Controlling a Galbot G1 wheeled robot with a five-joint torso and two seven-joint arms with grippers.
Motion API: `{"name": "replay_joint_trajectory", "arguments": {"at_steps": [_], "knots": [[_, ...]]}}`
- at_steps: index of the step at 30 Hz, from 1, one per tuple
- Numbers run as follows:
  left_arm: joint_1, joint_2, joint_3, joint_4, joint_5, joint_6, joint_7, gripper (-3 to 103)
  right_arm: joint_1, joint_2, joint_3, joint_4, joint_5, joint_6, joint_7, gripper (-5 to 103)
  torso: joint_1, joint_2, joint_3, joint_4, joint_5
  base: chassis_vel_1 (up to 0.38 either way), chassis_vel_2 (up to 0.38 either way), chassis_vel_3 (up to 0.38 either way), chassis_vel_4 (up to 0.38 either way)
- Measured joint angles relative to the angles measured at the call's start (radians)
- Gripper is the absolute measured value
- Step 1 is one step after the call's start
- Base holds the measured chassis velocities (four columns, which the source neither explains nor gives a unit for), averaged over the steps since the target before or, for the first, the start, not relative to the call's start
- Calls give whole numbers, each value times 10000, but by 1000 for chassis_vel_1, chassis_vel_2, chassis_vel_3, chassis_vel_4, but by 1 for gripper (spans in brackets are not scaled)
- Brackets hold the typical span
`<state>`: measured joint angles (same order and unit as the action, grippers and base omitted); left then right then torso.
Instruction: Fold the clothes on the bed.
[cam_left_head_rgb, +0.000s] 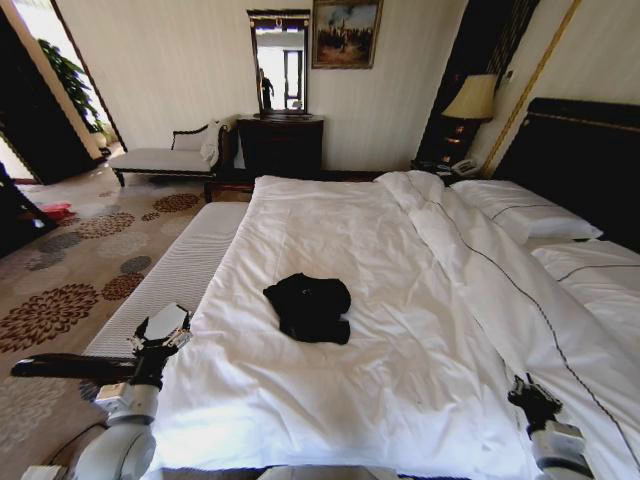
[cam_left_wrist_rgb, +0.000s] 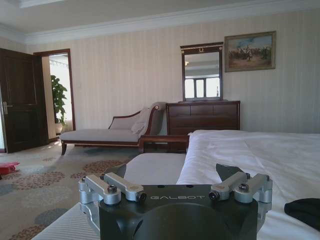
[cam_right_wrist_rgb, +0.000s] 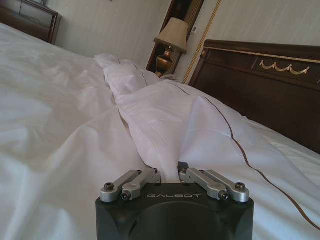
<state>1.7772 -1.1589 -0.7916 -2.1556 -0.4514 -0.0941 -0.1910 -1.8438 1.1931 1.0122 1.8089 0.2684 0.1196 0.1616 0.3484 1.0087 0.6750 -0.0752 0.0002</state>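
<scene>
While crumpled, clothes (cam_left_head_rgb: 309, 306) on bed

Soft matt black cloth T-shirt (cam_left_head_rgb: 308, 307), smooth white cotton duvet (cam_left_head_rgb: 400, 300), glossy dark wooden headboard (cam_right_wrist_rgb: 265, 85), brushed metal pincer fingers (cam_right_wrist_rgb: 130, 184)

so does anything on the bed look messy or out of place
Yes. The black T-shirt lies crumpled in a heap near the middle of the white bed, not spread flat. The duvet is also bunched into a long ridge toward the pillows. Both tools, left and right, are clear of the shirt.
</scene>
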Motion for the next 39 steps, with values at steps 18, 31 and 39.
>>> {"name": "replay_joint_trajectory", "arguments": {"at_steps": [18, 31, 39], "knots": [[6, 208, -48, -279, 243, 70, 24, 100, -1695, 891, 785, 2512, 1092, 584, -427, 76, 0, 0, 0, -1, -3, 0, 0, 0, 0], [138, 466, 296, -253, 1218, -33, 284, 100, -774, 29, -257, 3360, 1041, 525, -841, 100, 0, 0, 0, 2, -1, 0, 0, 0, 0], [-343, 869, 594, -370, 1097, 278, 295, 100, -68, -1336, -1055, 3905, 1726, -183, -1127, 100, 0, 0, 1, 1, -3, 0, 0, 0, 0]]}}
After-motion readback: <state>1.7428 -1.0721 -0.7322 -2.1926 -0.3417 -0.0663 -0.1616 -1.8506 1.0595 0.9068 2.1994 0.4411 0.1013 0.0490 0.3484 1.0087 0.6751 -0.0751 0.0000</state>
